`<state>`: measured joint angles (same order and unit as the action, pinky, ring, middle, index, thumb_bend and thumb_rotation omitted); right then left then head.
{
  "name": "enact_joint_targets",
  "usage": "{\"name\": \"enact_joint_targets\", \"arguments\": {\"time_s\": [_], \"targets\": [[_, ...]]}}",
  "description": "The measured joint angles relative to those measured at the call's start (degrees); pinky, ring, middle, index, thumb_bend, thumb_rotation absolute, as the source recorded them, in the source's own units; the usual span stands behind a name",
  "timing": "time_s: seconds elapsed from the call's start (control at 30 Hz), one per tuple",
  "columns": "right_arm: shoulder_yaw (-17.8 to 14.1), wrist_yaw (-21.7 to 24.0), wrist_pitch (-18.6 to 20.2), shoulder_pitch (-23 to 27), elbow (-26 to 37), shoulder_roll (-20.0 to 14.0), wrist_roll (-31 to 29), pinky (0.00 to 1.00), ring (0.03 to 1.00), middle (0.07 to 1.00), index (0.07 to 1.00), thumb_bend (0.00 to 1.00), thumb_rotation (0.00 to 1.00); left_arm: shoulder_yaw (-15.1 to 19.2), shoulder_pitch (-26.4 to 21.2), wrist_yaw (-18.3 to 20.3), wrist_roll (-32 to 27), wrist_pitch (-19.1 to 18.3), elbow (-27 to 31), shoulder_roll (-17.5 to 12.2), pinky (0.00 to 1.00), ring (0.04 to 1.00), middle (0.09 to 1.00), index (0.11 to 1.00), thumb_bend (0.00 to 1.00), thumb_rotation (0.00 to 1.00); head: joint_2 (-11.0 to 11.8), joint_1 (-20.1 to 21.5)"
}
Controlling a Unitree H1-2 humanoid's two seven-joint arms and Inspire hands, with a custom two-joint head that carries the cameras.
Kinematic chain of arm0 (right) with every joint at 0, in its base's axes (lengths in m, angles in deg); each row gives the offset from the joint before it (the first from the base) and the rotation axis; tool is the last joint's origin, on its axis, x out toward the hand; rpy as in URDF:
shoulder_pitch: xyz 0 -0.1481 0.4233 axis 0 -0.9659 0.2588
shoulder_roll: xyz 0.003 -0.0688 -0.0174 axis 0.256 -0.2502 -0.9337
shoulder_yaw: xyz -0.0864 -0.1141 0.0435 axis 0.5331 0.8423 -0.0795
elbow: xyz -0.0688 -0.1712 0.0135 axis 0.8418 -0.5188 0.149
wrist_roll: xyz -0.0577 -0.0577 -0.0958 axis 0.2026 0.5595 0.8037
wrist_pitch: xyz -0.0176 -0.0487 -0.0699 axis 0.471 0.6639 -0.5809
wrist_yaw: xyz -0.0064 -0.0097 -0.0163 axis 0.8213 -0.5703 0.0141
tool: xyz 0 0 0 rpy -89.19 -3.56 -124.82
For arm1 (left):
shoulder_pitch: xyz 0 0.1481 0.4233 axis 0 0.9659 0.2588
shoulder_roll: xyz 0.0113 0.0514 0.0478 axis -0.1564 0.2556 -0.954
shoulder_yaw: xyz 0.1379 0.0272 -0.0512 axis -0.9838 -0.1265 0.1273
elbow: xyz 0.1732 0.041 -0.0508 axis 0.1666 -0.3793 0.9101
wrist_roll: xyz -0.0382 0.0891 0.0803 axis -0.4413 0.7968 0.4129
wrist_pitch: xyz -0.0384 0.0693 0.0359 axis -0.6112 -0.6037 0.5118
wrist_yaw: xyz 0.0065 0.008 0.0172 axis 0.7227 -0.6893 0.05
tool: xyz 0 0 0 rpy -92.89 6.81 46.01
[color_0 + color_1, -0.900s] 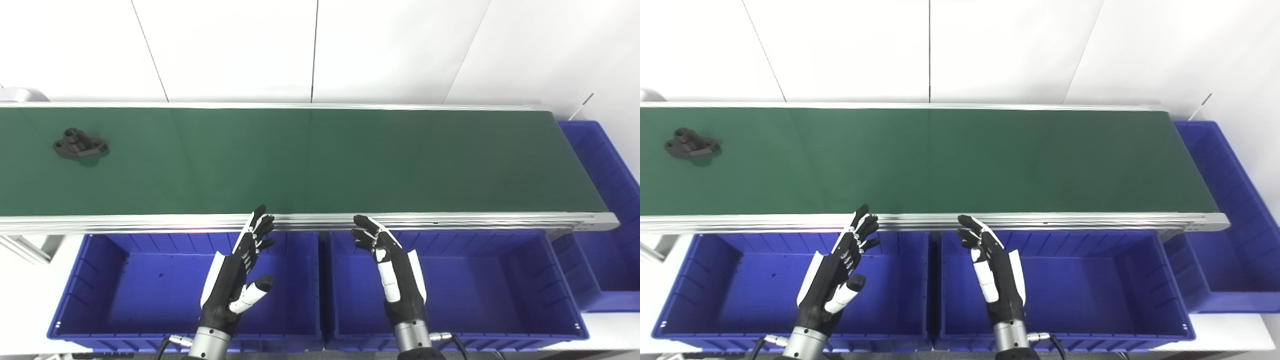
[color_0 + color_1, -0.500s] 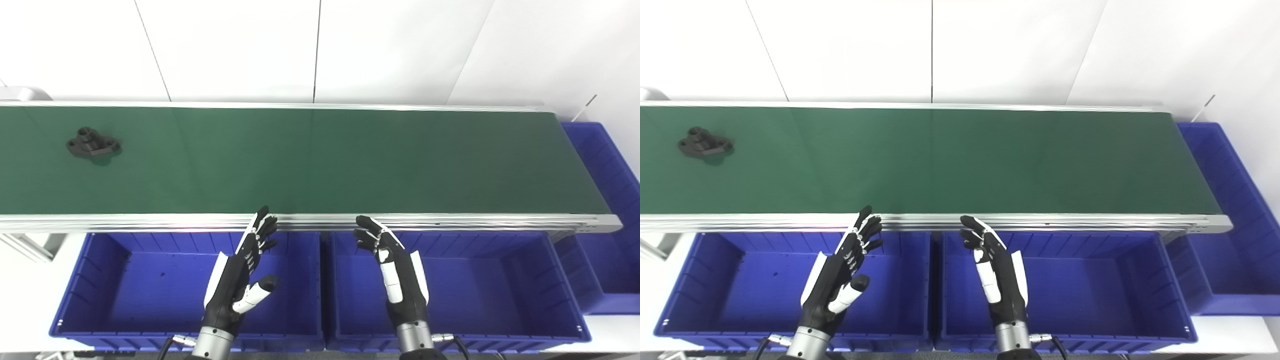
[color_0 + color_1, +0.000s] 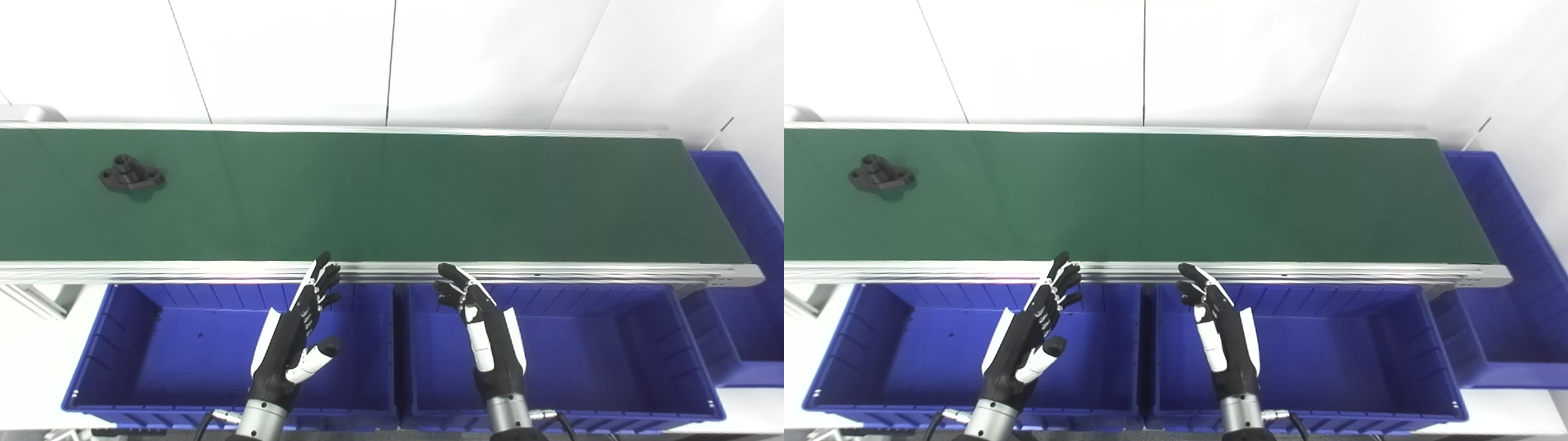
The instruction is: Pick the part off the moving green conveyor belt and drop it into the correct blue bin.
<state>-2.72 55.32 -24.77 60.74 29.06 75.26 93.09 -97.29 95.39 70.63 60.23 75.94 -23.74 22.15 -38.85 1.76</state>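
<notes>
**A:** Start with the left eye view. Where is the part?

**B:** The part (image 3: 131,178) lies on the green conveyor belt (image 3: 392,196) at its far left, well apart from both hands. It is a small black piece: a flat plate with a lobe at each end and a short raised collar in the middle.

**A:** And the hands?

**B:** The left hand (image 3: 294,334) hangs over the left blue bin (image 3: 122,343), fingers spread, thumb out, holding nothing. The right hand (image 3: 484,334) hangs over the middle blue bin (image 3: 612,361), fingers loosely curled but apart, also empty. Both sit just on the near side of the belt's metal rail (image 3: 392,269).

**A:** Anything new in the right eye view?

**B:** Same layout. The part (image 3: 882,177) is at the left end of the belt, the left hand (image 3: 1029,343) and right hand (image 3: 1225,343) are both unclenched and empty above their bins, and a third blue bin (image 3: 1507,343) stands past the belt's right end.

**A:** How would it handle?

**B:** My guess is stiff, light and not fragile, probably moulded plastic or cast metal. The plate lies low on the belt, so fingers could slip over its edge. I would pinch the raised collar, or close thumb and fingers across the plate's narrow waist beside it.

**A:** Which bin is correct?

**B:** I cannot tell; no bin shows a label.
</notes>
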Motion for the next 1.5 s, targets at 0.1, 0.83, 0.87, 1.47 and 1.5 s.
{"name": "enact_joint_targets", "arguments": {"time_s": [0.1,0.83,0.87,1.47,1.5], "targets": [[0.0,0.0,0.0,0.0,0.0,0.0,0.0,0.77,0.797,0.852,0.805,0.78,1.0,0.0,0.0,0.0,0.0,0.0,0.0,0.0,0.87,0.935,0.943,0.973,0.9,0.84,-0.1,-0.1],[0.0,0.2,0.0,0.0,-0.2,0.0,-0.3,0.76,0.786,0.852,0.802,0.8,1.0,0.0,0.0,0.0,0.0,0.0,0.0,0.0,0.87,0.933,0.941,0.973,0.9,0.84,0.2,-0.1],[0.0,0.2,0.0,0.0,-0.2,0.0,-0.3,0.76,0.788,0.854,0.806,0.79,1.0,0.0,0.0,0.0,0.0,0.0,0.0,0.0,0.87,0.932,0.941,0.973,0.9,0.84,0.5,-0.3],[-1.0,1.0,-5.1,0.9,-6.3,-1.5,-2.0,0.74,0.787,0.847,0.81,0.74,1.0,-0.1,-1.0,-0.8,1.2,4.5,-7.0,1.1,0.85,0.921,0.927,0.944,0.93,0.8,8.8,-6.0],[-1.1,1.0,-5.5,1.0,-6.6,-1.5,-2.1,0.74,0.786,0.846,0.81,0.73,1.0,-0.1,-1.2,-0.9,1.2,4.9,-7.5,1.2,0.85,0.92,0.925,0.942,0.93,0.79,9.0,-6.2]]}}
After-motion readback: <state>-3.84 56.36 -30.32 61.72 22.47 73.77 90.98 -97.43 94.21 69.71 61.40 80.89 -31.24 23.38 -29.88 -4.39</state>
